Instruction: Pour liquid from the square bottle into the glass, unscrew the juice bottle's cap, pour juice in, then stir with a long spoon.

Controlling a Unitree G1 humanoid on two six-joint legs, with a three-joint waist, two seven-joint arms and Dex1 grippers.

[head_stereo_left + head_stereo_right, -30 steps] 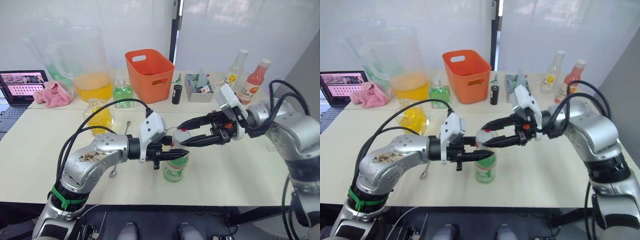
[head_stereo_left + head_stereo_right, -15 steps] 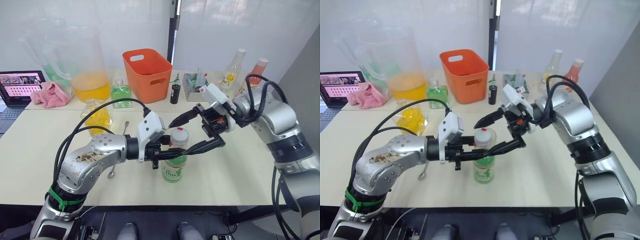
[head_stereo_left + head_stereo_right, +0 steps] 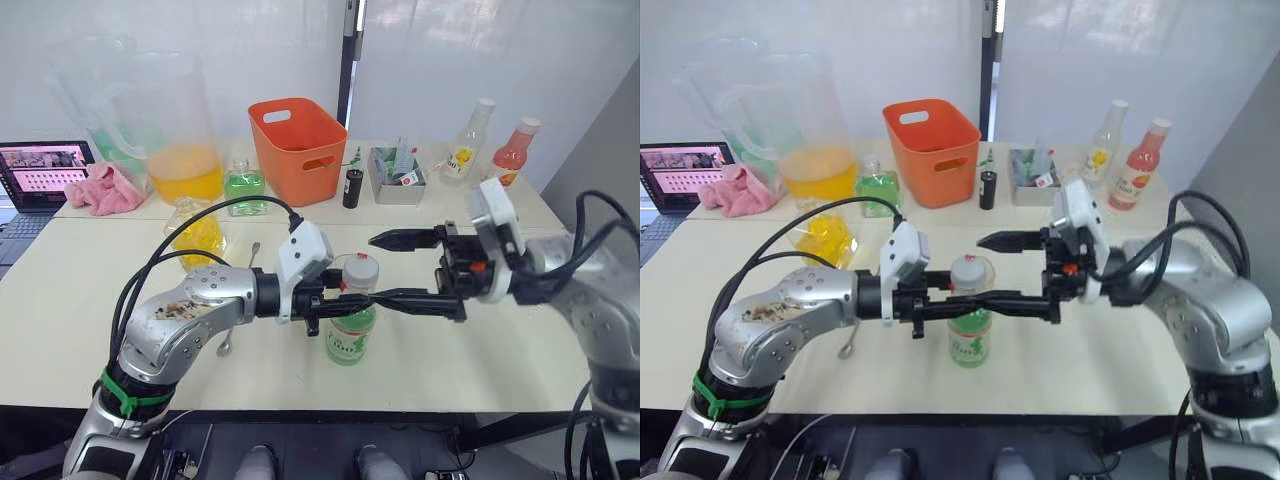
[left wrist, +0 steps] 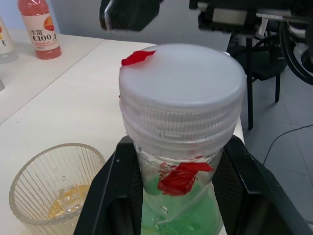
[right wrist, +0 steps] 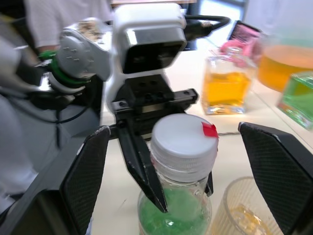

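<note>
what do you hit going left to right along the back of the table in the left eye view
open laptop → pink cloth → clear pitcher of orange juice → square bottle of green liquid → orange plastic basket → small black bottle → grey tray of small items → clear bottle with white cap → pink drink bottle

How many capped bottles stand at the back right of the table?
2. A clear bottle with a white cap, and beside it to the right a pink drink bottle, both to the right of the gray box. Another could hide behind the right arm.
</note>
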